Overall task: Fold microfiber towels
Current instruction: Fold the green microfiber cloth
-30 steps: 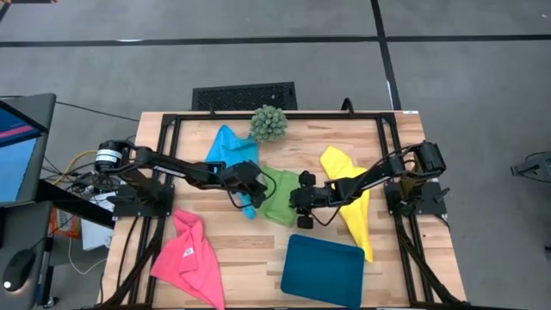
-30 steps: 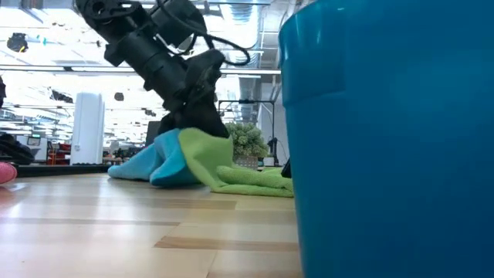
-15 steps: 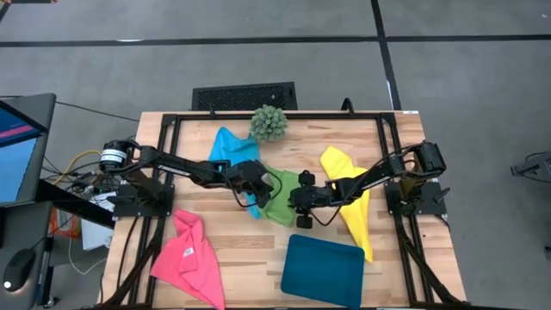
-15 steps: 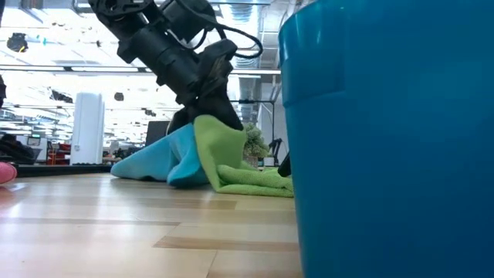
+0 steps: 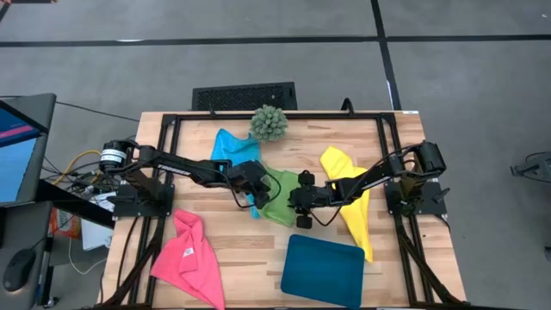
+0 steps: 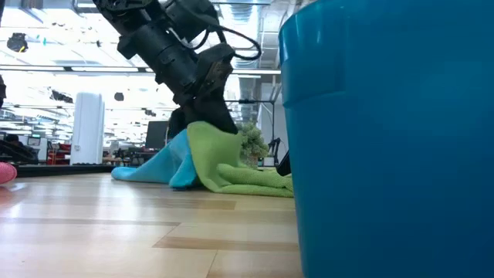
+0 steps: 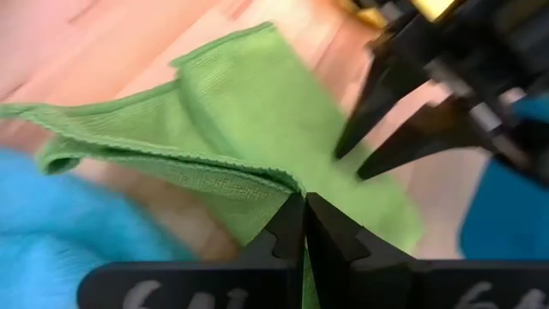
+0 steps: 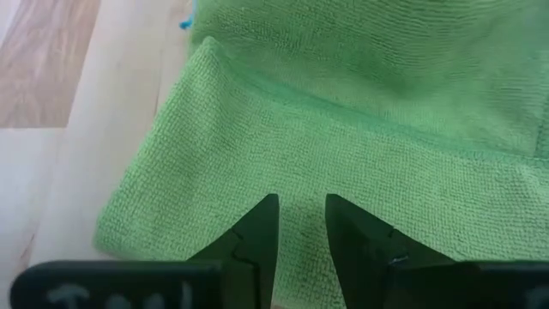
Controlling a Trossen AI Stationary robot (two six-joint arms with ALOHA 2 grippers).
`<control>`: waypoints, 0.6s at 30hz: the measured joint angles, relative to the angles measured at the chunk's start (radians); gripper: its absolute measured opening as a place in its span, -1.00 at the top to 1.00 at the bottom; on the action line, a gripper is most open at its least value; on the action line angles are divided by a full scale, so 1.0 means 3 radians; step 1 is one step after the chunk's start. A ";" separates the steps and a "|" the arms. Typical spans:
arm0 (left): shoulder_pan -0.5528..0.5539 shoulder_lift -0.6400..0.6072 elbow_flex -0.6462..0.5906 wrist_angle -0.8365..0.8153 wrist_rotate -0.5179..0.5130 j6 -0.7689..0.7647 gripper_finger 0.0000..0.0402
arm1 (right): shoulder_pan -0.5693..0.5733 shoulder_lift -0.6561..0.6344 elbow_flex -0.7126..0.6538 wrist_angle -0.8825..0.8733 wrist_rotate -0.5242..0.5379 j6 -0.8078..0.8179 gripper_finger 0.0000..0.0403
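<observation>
Your left tool (image 7: 304, 206) is clenched on the green towel's (image 5: 277, 203) edge, lifting it mid-desk (image 5: 241, 250) beside the blue towel (image 5: 228, 146). Right tool (image 8: 300, 210) presses on the green towel, fingers slightly apart.

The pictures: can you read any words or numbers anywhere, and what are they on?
Left wrist view: pale marks on the dark bar below the left tool; they may be digits, too cut off to read.
Right wrist view: pale marks on the dark bar below the right tool; too blurred to read.
Towels, tray, table: no writing seen.
</observation>
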 joint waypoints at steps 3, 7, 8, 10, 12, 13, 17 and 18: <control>0.0000 -0.0001 0.0000 -0.0259 -0.0122 0.0066 1.00 | 0.0000 0.0000 0.0000 -0.0008 0.0000 0.0001 0.39; 0.0000 -0.0001 -0.0002 -0.0780 -0.0487 0.0062 1.00 | 0.0000 0.0000 0.0000 -0.0021 0.0000 0.0001 0.39; 0.0000 -0.0001 -0.0003 -0.0904 -0.0605 0.0028 1.00 | 0.0000 0.0000 0.0000 -0.0021 0.0000 0.0001 0.39; 0.0000 -0.0001 -0.0003 -0.1107 -0.0819 -0.0065 0.97 | 0.0000 0.0000 0.0000 -0.0020 0.0000 0.0001 0.39; 0.0001 -0.0001 -0.0004 -0.1284 -0.0987 -0.0127 0.93 | 0.0000 0.0000 0.0000 -0.0022 0.0000 0.0002 0.39; 0.0001 -0.0001 -0.0005 -0.1359 -0.1054 -0.0151 0.90 | 0.0000 0.0000 0.0000 -0.0022 0.0000 0.0015 0.39; 0.0000 -0.0001 -0.0069 -0.1393 -0.1080 -0.0181 0.78 | 0.0000 0.0000 0.0000 -0.0024 0.0000 0.0024 0.39; -0.0001 -0.0001 -0.0089 -0.1370 -0.1056 -0.0174 0.76 | 0.0000 0.0000 0.0000 -0.0024 0.0000 0.0024 0.39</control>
